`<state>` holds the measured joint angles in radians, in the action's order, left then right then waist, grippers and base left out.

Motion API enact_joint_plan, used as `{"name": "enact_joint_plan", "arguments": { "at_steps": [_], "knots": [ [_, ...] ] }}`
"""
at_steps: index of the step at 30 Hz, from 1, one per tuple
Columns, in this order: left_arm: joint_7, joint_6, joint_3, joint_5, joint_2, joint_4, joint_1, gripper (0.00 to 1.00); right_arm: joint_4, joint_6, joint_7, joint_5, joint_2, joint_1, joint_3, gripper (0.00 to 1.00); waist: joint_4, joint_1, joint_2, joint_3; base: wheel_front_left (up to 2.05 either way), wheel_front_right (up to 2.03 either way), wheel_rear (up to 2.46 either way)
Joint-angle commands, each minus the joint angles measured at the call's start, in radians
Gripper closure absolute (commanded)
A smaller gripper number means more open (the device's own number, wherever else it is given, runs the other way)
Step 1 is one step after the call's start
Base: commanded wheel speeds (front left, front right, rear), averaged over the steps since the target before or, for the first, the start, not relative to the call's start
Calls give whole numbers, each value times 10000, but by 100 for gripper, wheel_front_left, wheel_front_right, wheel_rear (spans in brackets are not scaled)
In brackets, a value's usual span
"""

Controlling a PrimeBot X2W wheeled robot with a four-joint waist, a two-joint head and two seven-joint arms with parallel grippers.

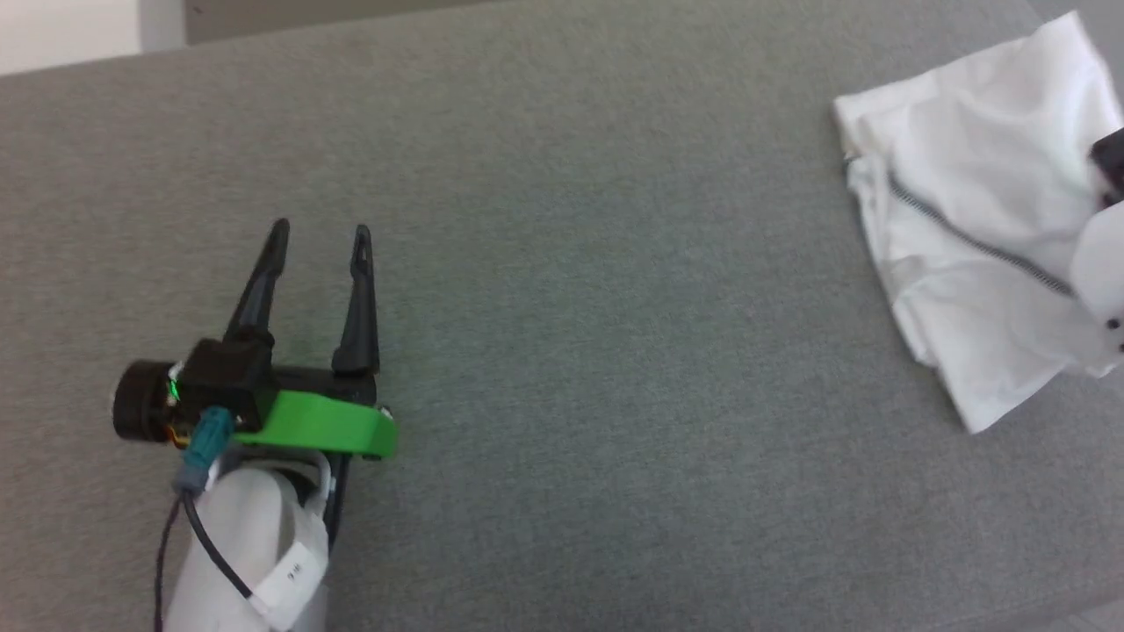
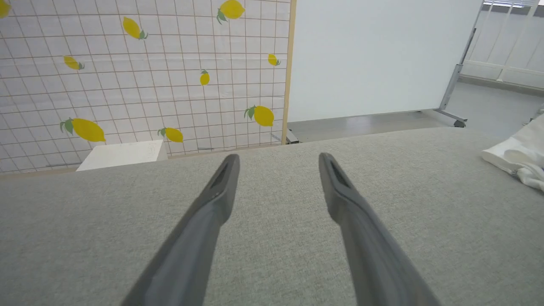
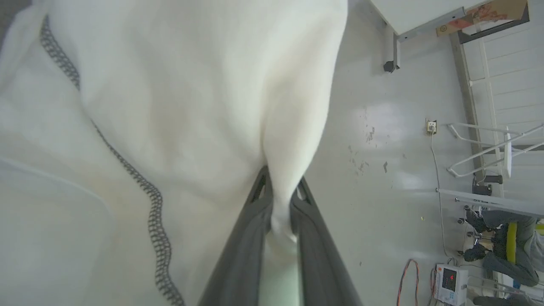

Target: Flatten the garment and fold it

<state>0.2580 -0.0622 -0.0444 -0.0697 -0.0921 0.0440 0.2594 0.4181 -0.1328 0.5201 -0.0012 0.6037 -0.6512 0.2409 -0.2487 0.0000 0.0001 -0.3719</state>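
The garment (image 1: 975, 219), white with a dark stitched seam, lies bunched at the far right of the grey table (image 1: 597, 307). Its edge shows at the right in the left wrist view, the garment (image 2: 518, 159). In the right wrist view my right gripper (image 3: 278, 191) is shut on a fold of the garment (image 3: 178, 106), the cloth pinched between both fingers. A pale part of the right arm (image 1: 1102, 263) lies over the cloth in the head view. My left gripper (image 1: 320, 237) hovers open over bare table at the left, far from the garment, nothing between its fingers (image 2: 221, 187).
A lemon-print screen (image 2: 140, 76) and a white panel (image 2: 374, 55) stand beyond the table's far edge, with a white box (image 2: 123, 155) below the screen. Past the table's right side lie bare floor (image 3: 391, 148), cables and equipment.
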Motion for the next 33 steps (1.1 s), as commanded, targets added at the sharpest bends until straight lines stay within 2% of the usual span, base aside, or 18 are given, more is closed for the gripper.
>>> {"name": "enact_joint_plan", "arguments": {
  "at_steps": [1, 10, 18, 19, 20, 21, 24, 27, 33],
  "knots": [
    [38, -72, 38, 145, -186, 32, 349, 0, 231, 21, -253, -149, -85, -302, -266, 100, -747, 0, -1, -946, 0, 0, 0],
    [-99, -137, -147, 338, -547, 120, 1100, 0, 1837, 21, -1702, -1102, -680, -1098, -2014, 100, -587, 0, -1, -1736, 0, 0, 0],
    [-130, -70, -188, 310, -649, 169, 1162, 0, 2888, 21, -2838, -1569, -1011, -1538, -3192, 100, -216, 0, -1, -1771, 0, 0, 0],
    [-123, -45, -185, 294, -636, 193, 1133, 0, 3017, 21, -2868, -1620, -1044, -1561, -3334, 78, -188, 0, -1, -1718, 0, 0, 0],
    [-111, -17, -186, 271, -613, 235, 1087, 0, 3135, 21, -2919, -1729, -1089, -1558, -3419, 35, -148, 0, -1, -1615, 0, 0, 0],
    [-96, 3, -190, 242, -587, 290, 1029, 0, 3228, 21, -3003, -1785, -1144, -1556, -3556, 0, -110, 0, -1, -1481, 0, 0, 0],
    [-48, 40, -226, 149, -487, 476, 839, 0, 3372, 21, -3356, -1919, -1235, -1467, -3788, 0, 34, 0, -1, -947, 0, 0, 0],
    [-4, 64, -271, -1, -339, 670, 572, 0, 3366, 21, -4005, -1422, -1541, -1285, -4124, 0, 224, 0, -1, -161, 0, 0, 0],
    [30, 123, -278, -379, -65, 949, -49, 0, 2820, 21, -5121, -599, -1945, -418, -4118, 0, 697, 0, -1, 1482, 0, 0, 0]
  ]
}}
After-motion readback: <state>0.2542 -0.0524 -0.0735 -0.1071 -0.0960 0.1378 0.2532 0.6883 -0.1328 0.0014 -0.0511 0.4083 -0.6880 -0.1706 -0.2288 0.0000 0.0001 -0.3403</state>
